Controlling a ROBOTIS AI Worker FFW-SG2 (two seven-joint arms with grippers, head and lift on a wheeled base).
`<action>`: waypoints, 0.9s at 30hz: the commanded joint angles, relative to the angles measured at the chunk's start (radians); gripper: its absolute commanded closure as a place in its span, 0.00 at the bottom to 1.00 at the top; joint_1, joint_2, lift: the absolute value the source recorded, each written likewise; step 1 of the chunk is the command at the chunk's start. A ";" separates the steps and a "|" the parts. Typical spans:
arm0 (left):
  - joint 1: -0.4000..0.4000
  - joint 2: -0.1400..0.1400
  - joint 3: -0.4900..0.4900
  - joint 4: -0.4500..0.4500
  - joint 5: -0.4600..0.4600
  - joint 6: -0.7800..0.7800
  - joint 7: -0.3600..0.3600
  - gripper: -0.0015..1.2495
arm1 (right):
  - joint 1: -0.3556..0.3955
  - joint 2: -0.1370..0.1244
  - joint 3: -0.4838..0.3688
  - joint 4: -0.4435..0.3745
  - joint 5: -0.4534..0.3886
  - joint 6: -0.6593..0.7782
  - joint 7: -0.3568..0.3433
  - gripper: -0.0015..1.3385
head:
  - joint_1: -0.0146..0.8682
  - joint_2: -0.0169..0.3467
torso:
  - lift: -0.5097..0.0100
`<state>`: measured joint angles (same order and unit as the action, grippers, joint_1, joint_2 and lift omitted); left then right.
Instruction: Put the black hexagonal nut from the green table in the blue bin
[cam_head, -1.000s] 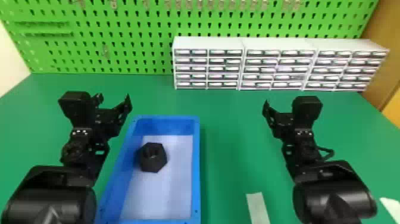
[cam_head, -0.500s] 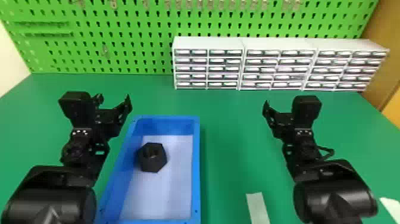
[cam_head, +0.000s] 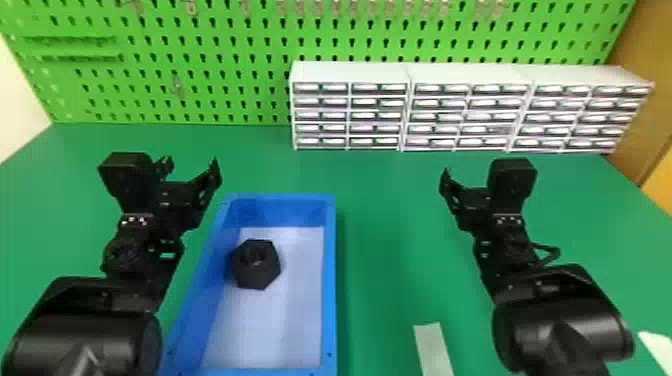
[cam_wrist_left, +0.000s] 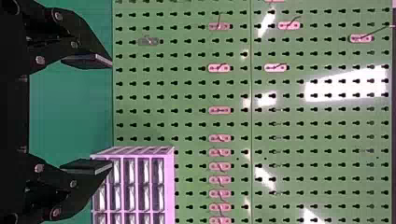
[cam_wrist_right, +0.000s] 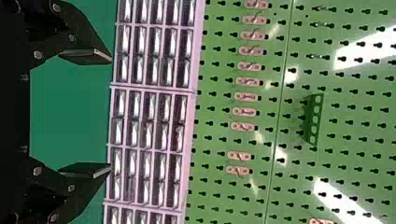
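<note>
Black nut (cam_head: 256, 265) sits in the bin (cam_head: 329, 280) (done, I think); left gripper (cam_wrist_left: 111, 113) and right gripper (cam_wrist_right: 110, 113), jaws wide, empty, mustn't bump it.

Three cameras, one shared backdrop

From where I'm standing, the head view looks forward and down from above, set back far enough to catch the left arm (cam_head: 85, 325), right arm (cam_head: 560, 315) and bench (cam_head: 385, 225). Each wrist view, turned sideways, peers forward from close behind its jaws. All three share pegboard (cam_head: 240, 67) and drawer units (cam_head: 350, 72).
</note>
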<state>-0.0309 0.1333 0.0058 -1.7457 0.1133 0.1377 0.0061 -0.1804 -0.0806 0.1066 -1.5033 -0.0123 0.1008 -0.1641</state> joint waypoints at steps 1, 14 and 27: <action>0.000 0.000 0.000 0.000 0.000 0.000 0.000 0.39 | -0.001 -0.001 -0.001 0.000 0.000 0.003 0.000 0.34 | 0.79 0.19 | 0.79; -0.003 0.000 0.000 0.000 0.000 0.000 0.000 0.39 | -0.002 0.001 -0.004 0.000 0.003 0.005 0.000 0.34 | 0.79 0.19 | 0.79; -0.004 0.000 -0.003 0.000 0.000 0.000 0.000 0.39 | -0.004 0.004 -0.010 -0.002 0.006 0.008 0.000 0.34 | 0.79 0.19 | 0.79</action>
<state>-0.0332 0.1324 0.0043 -1.7456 0.1139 0.1380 0.0061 -0.1821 -0.0777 0.0959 -1.5045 -0.0076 0.1103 -0.1641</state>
